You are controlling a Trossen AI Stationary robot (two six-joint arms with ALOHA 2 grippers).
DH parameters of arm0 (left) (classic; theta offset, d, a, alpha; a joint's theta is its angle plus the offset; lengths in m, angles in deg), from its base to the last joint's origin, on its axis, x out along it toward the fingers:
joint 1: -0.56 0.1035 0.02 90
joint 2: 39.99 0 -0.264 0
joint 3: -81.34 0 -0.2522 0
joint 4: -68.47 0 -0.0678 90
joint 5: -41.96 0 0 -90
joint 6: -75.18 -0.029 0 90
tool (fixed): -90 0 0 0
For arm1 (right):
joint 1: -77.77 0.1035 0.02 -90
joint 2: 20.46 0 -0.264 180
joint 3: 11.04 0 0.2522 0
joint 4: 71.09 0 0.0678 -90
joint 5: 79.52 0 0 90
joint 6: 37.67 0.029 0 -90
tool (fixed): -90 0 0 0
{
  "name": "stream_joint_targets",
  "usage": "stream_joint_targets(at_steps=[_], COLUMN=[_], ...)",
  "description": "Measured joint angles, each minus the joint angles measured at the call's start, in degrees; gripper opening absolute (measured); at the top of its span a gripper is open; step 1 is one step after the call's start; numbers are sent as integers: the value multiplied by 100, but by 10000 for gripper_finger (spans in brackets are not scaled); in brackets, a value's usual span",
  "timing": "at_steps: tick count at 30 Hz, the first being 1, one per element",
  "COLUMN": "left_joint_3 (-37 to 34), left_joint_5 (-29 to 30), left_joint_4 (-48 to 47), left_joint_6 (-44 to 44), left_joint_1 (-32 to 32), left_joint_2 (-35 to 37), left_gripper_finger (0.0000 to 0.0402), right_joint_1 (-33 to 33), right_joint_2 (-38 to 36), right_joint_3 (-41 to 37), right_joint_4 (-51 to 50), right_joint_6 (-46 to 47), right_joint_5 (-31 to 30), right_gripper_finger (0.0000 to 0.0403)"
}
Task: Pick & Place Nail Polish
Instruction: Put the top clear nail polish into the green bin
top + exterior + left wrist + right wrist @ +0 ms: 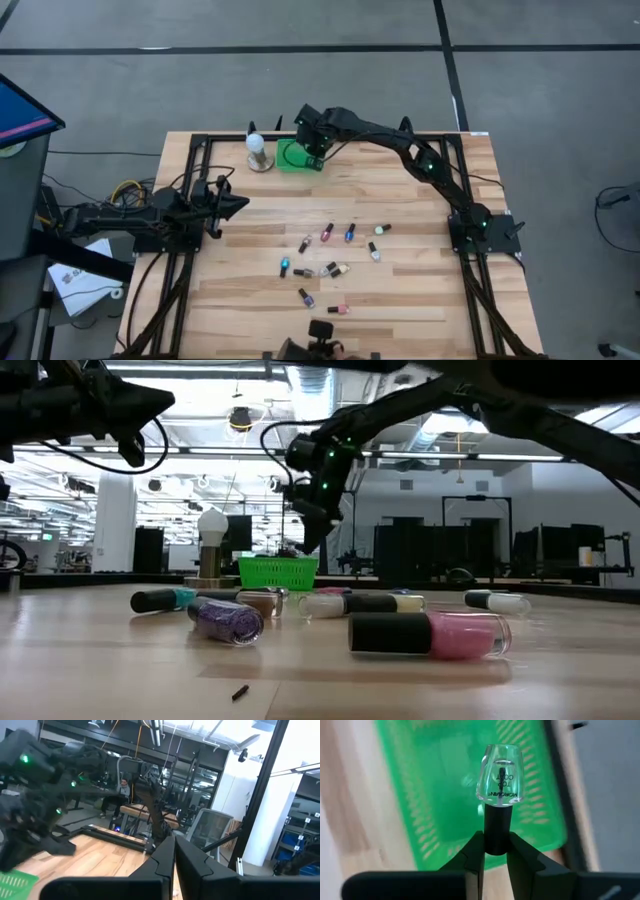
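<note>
The right gripper (496, 851) pinches the black cap of a clear bottle (500, 781) above the green basket (425, 795). The left gripper's (174, 851) fingers are pressed together, empty

Hidden from above by the right arm's wrist: the right gripper (315, 158) and whatever it holds, plus part of the green basket (291, 158) beneath. Too small in the high view to read for label or cap detail: the scattered nail polish bottles (328, 232) at mid-table. Blurred in the left wrist view: the other arm (45, 780) and a seated person (121, 790) in the room beyond, with only a corner of the basket inside the picture's edge.
</note>
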Motion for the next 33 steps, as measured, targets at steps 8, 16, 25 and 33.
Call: stream_joint_targets(at_steps=[8,16,25,33], left_joint_3=[-1,0,-1,0], left_joint_5=[20,16,16,14], left_joint_4=[41,101,147,201], left_joint_6=[0,0,0,0], left_joint_1=[0,0,-1,0], left_joint_2=[1,-1,1,1], left_gripper_finger=[8,8,8,8], right_joint_1=[-13,-3,0,39], right_joint_2=[-25,-25,-25,-25], right_joint_3=[15,15,15,15], right_joint_4=[13,9,2,-11], right_joint_6=[-198,-200,-202,-422], right_joint_5=[-15,4,7,142], right_gripper_finger=[48,54,66,81])
